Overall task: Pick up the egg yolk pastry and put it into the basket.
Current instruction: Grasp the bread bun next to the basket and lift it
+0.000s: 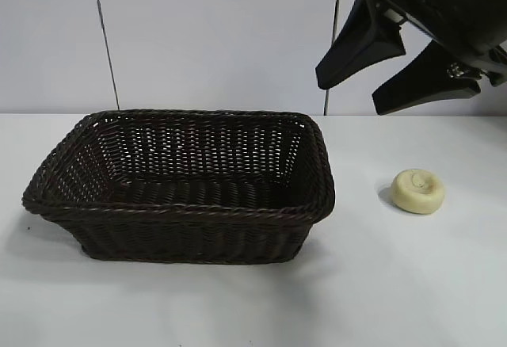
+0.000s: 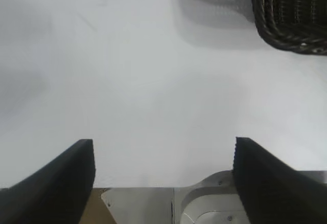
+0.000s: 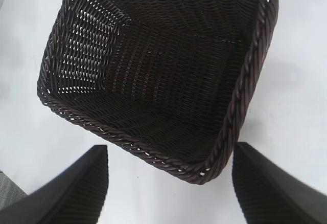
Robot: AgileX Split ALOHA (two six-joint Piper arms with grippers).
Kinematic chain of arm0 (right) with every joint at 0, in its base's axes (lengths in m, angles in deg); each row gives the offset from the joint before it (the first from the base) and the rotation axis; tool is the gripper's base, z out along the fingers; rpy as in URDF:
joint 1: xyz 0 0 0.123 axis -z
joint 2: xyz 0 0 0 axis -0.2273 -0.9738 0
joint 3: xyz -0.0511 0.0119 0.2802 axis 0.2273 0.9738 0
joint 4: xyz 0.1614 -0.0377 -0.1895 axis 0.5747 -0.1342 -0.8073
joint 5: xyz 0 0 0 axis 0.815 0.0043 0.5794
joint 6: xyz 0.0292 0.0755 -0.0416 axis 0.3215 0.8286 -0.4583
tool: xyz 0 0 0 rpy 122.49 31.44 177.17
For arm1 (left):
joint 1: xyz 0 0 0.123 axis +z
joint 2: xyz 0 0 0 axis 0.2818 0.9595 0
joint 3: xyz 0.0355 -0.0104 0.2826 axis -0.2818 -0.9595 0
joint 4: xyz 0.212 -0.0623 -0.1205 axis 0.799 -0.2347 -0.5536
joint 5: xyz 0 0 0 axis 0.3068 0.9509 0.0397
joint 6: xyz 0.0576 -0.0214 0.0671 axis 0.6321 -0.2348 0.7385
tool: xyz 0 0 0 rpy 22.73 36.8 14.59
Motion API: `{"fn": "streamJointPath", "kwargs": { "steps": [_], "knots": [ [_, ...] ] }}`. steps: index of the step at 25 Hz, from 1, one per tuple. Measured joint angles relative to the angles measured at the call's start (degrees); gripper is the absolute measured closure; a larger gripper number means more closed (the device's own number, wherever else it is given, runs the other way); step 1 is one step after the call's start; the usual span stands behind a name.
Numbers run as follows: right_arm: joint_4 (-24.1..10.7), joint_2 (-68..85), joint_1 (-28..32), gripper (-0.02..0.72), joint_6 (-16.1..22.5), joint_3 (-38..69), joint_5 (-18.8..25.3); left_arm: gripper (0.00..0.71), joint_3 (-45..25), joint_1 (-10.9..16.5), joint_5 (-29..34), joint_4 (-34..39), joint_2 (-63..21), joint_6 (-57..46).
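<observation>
pastry: the egg yolk pastry point(image 1: 418, 191) lies on the white table point(image 1: 412, 284), to the right of the basket point(image 1: 182, 184) and apart from it, untouched.
basket: sits on the table with nothing inside it.
right end effector: the right end effector point(image 1: 360, 89) hangs high above the table, up and slightly left of the pastry, fingers spread wide and gripping nothing.
left end effector: the left end effector point(image 2: 163, 170) is out of the exterior view; its own camera shows both fingers wide apart over bare table, holding nothing, with a corner of the basket farther off.
risk, descent: the pastry is small and round; an off-centre closing would probably nudge or roll it across the smooth table.
risk, transfer: a low carry could catch the braided rim and knock the pastry loose short of the basket.
exterior only: it alone shows the pastry.
right wrist only: it looks straight into the basket, confirming the woven floor is bare, but misses the pastry entirely.
</observation>
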Motion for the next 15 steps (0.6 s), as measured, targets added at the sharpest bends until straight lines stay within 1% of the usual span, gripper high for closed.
{"fn": "streamJointPath", "kwargs": {
  "steps": [4, 11, 13, 15],
  "knots": [
    [0.0, 0.0, 0.0, 0.207, 0.0, 0.0, 0.0, 0.168, -8.0, 0.0, -0.9, -0.2, -9.9, 0.0],
    [0.0, 0.0, 0.0, 0.207, 0.0, 0.0, 0.1, 0.168, -20.9, 0.0, -4.5, -0.2, -25.5, 0.0],
    [0.0, 0.0, 0.0, 0.207, 0.0, 0.0, 0.1, 0.168, -23.5, 0.0, -5.9, -0.2, -28.8, 0.0],
    [0.0, 0.0, 0.0, 0.207, 0.0, 0.0, 0.1, 0.168, -24.3, 0.0, -6.3, -0.2, -31.3, 0.0]
  ]
}}
